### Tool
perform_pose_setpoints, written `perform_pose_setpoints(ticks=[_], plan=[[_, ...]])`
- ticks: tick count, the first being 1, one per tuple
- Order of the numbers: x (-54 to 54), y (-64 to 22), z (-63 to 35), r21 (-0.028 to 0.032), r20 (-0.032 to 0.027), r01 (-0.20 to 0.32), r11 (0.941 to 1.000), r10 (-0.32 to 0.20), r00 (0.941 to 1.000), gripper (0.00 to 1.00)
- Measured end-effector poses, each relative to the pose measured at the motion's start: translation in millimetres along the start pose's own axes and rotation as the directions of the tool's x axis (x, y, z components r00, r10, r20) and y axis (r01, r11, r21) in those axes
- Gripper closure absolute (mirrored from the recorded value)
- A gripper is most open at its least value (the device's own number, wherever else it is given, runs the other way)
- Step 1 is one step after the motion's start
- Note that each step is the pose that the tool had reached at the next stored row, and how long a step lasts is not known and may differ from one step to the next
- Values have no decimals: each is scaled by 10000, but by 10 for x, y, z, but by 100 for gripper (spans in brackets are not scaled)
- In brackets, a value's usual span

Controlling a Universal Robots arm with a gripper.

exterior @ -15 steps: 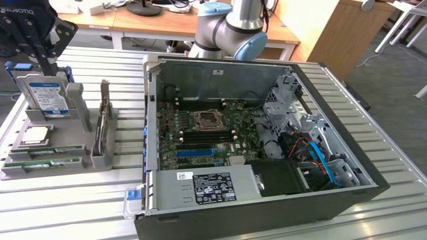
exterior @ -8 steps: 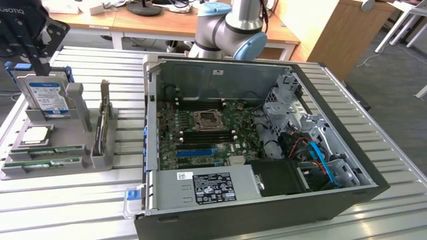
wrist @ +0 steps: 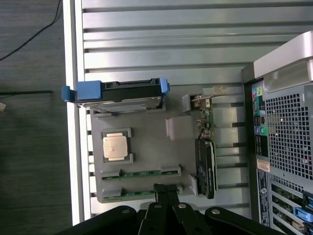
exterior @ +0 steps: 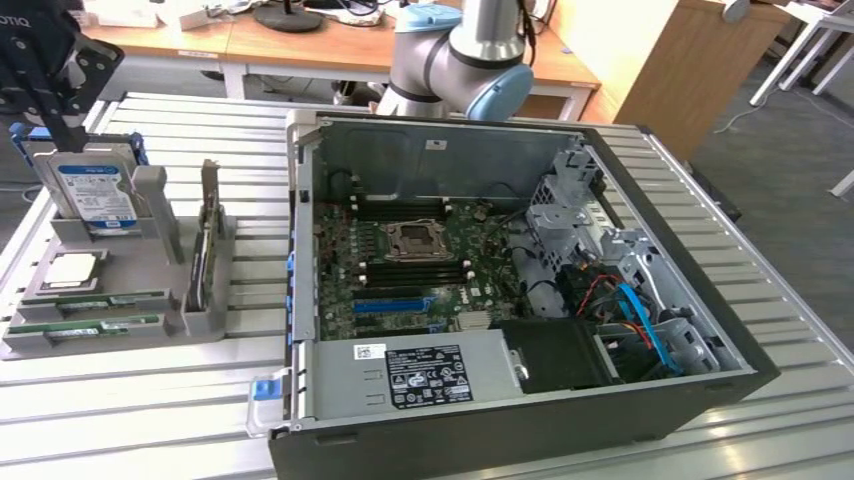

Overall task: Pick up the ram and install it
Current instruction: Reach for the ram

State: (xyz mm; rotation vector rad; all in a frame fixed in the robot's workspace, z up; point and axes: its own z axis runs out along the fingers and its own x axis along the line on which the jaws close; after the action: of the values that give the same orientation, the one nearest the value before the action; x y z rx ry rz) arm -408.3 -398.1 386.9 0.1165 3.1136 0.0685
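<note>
Above the grey plastic holder tray [wrist: 146, 147], which stands on the slatted metal surface [exterior: 134, 400] at the exterior view's left, the black gripper [wrist: 166, 188] is poised, well apart from the open black computer case [exterior: 441, 150]. The fingers [wrist: 160, 196] are seen drawn close together with nothing between them. The step in hand is judged to be the approach for the pick: no ram is gripped, and none is seen seated on the green motherboard [exterior: 481, 240]. Two long, narrow, flat green circuit-board sticks are counted, lying side by side in the tray's slots: one ram stick [wrist: 142, 173] further in, and a second ram stick [wrist: 137, 194] at the tray's edge, to which the fingers are nearest. A grasp is judged to call for the fingers to be parted, lined up across a stick's thin edge and lowered squarely, so that the neighbouring stick is not disturbed. Also counted on the tray are one silver hard drive in a blue carrier [exterior: 94, 190], one square silver processor [wrist: 116, 146] and one dark expansion card [wrist: 206, 166] stood on edge. One case is present; its black memory slots [exterior: 400, 265] cannot be counted with certainty.
</note>
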Motion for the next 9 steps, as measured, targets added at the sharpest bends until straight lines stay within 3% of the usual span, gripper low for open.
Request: perform_pose_setpoints(ticks=[9], plan=[[61,-5,1,0,0,1,10000,-1,10000,89]])
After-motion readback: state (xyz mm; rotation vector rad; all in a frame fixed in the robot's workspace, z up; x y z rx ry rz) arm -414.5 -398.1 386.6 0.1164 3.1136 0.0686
